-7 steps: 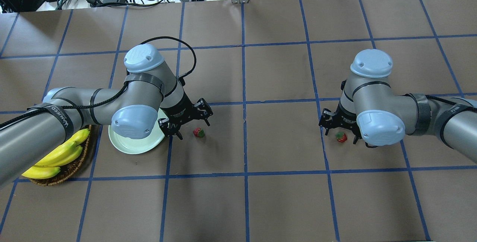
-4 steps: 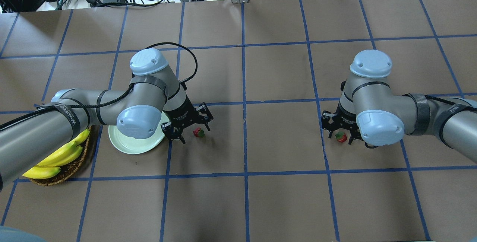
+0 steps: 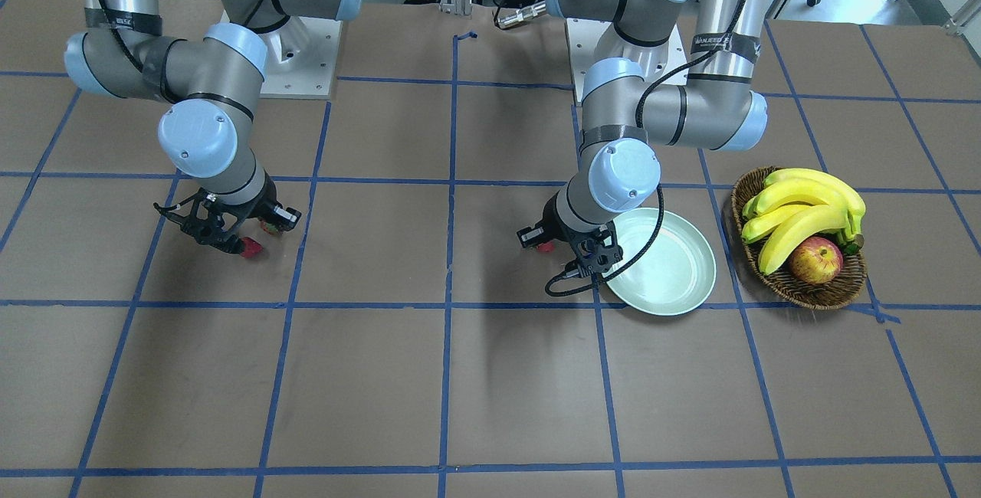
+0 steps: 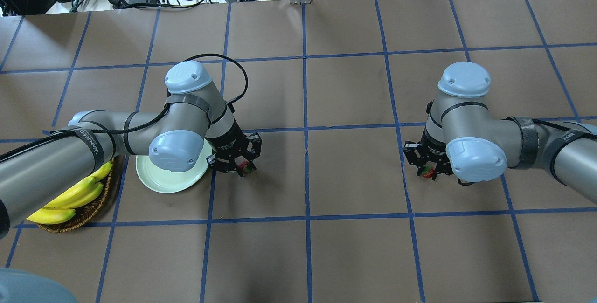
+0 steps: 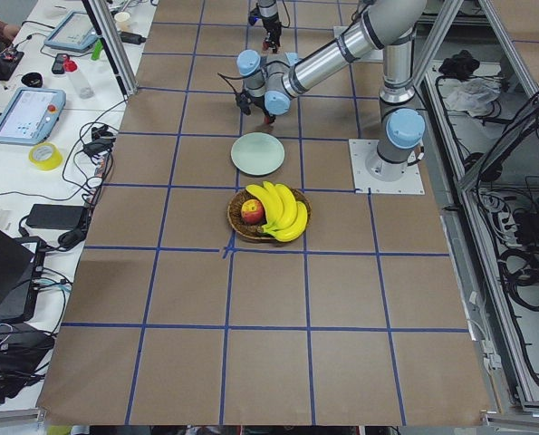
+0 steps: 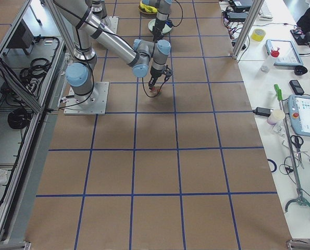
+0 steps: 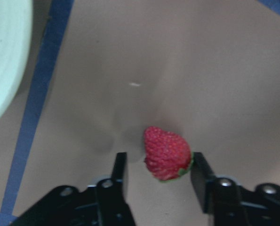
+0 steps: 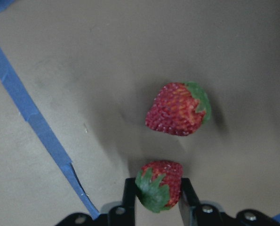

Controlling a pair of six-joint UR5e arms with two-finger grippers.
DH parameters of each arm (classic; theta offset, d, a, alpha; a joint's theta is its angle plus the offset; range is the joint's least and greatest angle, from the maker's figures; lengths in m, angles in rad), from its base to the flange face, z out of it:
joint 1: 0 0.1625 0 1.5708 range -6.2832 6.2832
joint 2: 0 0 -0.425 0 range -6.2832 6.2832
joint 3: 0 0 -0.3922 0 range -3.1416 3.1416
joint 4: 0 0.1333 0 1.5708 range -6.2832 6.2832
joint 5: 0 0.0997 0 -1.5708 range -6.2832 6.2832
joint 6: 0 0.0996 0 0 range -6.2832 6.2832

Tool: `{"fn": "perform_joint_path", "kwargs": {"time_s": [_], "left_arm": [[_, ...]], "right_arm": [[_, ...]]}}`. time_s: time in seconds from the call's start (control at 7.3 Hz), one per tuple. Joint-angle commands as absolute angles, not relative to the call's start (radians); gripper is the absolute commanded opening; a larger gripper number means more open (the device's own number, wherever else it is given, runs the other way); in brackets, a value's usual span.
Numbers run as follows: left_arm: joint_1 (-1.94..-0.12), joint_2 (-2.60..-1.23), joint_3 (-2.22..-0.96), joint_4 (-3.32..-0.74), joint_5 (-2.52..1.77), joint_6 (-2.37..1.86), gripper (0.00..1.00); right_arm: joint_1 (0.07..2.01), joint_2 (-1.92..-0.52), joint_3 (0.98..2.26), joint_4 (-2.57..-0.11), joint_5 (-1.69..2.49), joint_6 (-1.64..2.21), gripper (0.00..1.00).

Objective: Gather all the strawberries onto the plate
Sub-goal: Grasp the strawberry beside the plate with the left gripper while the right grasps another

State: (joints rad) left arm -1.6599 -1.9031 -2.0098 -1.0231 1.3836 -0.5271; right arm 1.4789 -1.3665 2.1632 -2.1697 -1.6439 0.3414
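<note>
Silver-grey arms (image 4: 116, 126), pale-blue joint caps (image 4: 175, 151), black lettered straps (image 4: 91, 143).

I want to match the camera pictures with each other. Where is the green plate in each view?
Front-facing: plate right of centre.
Overhead: plate left of centre, partly under the left arm.
Exterior left: plate upper middle.
Exterior right: plate at top edge, tiny.
Left wrist: plate in top-left corner.
Right wrist: not in it.
Landmark: the banana basket next to it, in the exterior views.

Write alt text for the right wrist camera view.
The right pincer grips the near strawberry at the picture's bottom edge, its green cap toward the camera. The far strawberry lies just beyond on brown paper, apart from it. A blue tape line runs diagonally down the left.
</note>
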Motion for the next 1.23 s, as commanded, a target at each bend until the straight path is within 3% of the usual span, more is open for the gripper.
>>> {"fn": "perform_joint_path", "kwargs": {"time_s": [0.0, 0.55, 1.1], "left_arm": [[-1.66, -1.892, -1.968, -1.031, 1.391, -0.526, 0.0], [-1.617, -1.847, -1.65, -1.391, 1.533, -0.445, 0.0], [-1.399, -1.821, -1.742, -1.422, 1.554, -0.045, 0.0]], "right_arm": [[1.489, -1.381, 2.146, -2.155, -1.64, 0.345, 0.12], [1.659, -1.371, 2.047, -2.148, -1.381, 0.337, 0.12], [1.898, -1.208, 1.881, -2.259, -1.112, 0.521, 0.12]]}}
